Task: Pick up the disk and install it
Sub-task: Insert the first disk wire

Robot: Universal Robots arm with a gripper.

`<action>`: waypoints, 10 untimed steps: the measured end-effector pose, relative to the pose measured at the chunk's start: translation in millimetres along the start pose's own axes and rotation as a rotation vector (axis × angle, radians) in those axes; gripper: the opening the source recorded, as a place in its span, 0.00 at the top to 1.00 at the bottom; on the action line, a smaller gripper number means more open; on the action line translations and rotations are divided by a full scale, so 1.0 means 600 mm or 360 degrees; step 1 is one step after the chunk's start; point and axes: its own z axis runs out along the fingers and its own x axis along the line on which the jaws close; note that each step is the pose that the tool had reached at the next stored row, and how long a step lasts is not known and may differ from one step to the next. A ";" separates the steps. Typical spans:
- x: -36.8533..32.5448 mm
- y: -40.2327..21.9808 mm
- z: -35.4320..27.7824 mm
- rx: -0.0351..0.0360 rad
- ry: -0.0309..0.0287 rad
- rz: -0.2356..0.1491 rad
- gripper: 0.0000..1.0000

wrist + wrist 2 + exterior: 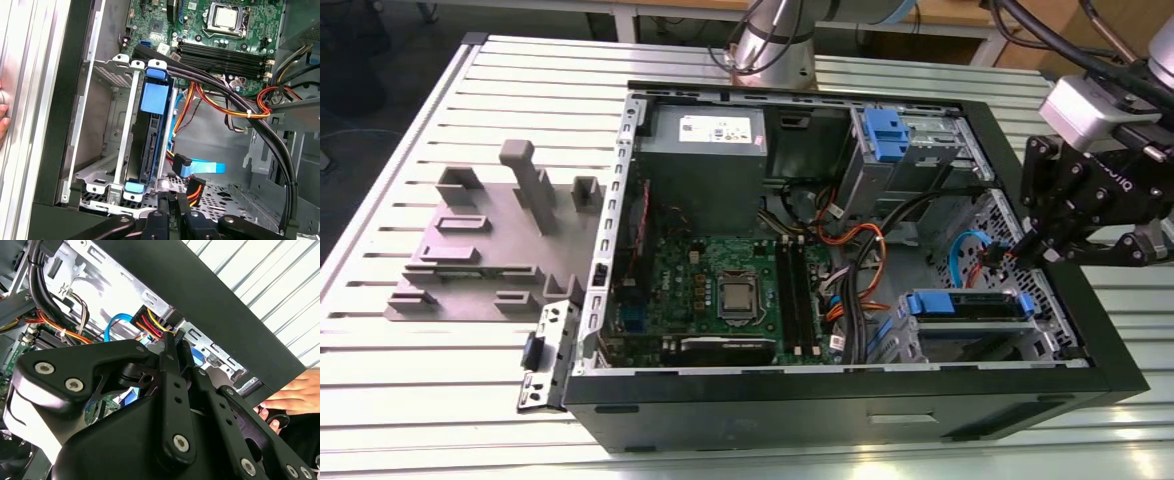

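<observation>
The gripper (1030, 252) hangs over the edge of the open computer case (1067, 300) on the exterior view's right, its black fingers (172, 357) nearly closed. In the second wrist view their tips sit just beside a bundle of red, yellow and black power wires (150, 322) ending in a black connector, with a looping blue data cable (117, 320) a little beyond.

The disk (152, 135) is already seated in the metal drive cage (107, 145) inside the case, near the case corner closest to the gripper. In the first wrist view it stands on edge in the cage, its blue carrier frame showing at both ends. In the exterior view the blue frame (967, 303) lies across the top of the cage.

Farther in are the green motherboard (720, 285) with its processor socket, a grey power-supply box (704, 135) at the far edge of the case, and a second bay with a blue latch (886, 132). A person's hand (290, 395) is beyond the case, at the table's edge. The case lies on a slatted metal table (440, 390), alongside a grey fixture block (487, 245) near the table's edge on the exterior view's left.
</observation>
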 end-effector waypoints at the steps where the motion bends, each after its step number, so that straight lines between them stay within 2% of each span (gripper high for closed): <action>1: 0.000 0.002 0.000 0.0001 0.00002 0.0000 0.82; 10: -0.001 0.017 0.000 0.0005 0.00018 0.0000 0.82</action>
